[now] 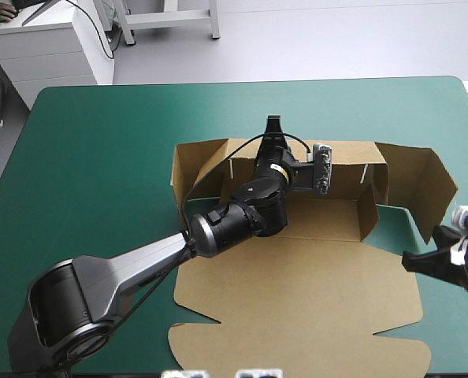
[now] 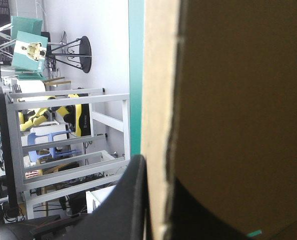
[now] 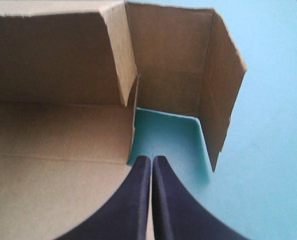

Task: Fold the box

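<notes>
The brown box [image 1: 297, 291] lies mid-table with its lid flat toward the front and its back wall [image 1: 344, 151] raised. My left gripper [image 1: 273, 126] reaches over the tray and is shut on the top edge of that back wall. In the left wrist view the board's edge [image 2: 161, 100] runs between the black fingers [image 2: 133, 200]. The right end flaps [image 1: 423, 181] stand up, bent around a patch of cover. My right gripper [image 1: 411, 260] is shut on nothing, raised beside the box's right edge. In the right wrist view it [image 3: 151, 160] points at the gap before the flaps [image 3: 223, 85].
Teal-green cover [image 1: 100, 157] stretches bare left of the box and along the far edge. The left arm [image 1: 139, 264] crosses the front-left of the table to the box. A white cabinet [image 1: 53, 47] stands beyond the far-left corner.
</notes>
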`<state>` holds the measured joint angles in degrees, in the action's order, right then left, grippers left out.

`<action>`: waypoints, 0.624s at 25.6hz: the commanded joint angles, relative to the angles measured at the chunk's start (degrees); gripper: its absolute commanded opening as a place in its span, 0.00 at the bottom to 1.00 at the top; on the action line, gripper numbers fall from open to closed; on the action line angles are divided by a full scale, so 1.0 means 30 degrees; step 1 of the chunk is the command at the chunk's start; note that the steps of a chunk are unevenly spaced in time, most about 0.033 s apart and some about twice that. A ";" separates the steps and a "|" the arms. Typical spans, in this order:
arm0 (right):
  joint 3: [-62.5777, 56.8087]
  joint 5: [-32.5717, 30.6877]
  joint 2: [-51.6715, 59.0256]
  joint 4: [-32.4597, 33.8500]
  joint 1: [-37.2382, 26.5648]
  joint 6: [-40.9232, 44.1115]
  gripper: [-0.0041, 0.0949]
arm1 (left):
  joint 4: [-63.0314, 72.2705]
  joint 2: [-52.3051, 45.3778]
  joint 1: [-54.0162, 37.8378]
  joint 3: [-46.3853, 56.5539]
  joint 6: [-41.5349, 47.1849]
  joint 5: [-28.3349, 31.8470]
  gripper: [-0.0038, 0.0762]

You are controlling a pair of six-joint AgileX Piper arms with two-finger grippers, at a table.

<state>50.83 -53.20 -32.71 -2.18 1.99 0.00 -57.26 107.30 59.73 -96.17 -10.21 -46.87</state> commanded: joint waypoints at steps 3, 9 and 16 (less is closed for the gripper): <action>0.3740 0.2056 -0.4024 0.0135 0.0082 0.0000 0.04 | -0.0914 -0.1064 0.0132 -0.0302 0.0601 0.0202 0.04; 0.7232 0.2136 -0.8834 0.0135 0.0082 -0.0182 0.04 | -0.1645 -0.1064 0.0132 0.0649 0.0601 -0.0257 0.04; 1.1496 0.1693 -1.4005 0.0135 0.0082 -0.0607 0.04 | -0.1962 -0.1064 0.0132 0.0728 0.0601 -0.0469 0.04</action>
<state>79.87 -50.78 -71.54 -2.18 1.99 -1.04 -62.20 107.18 59.73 -93.07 -9.35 -46.02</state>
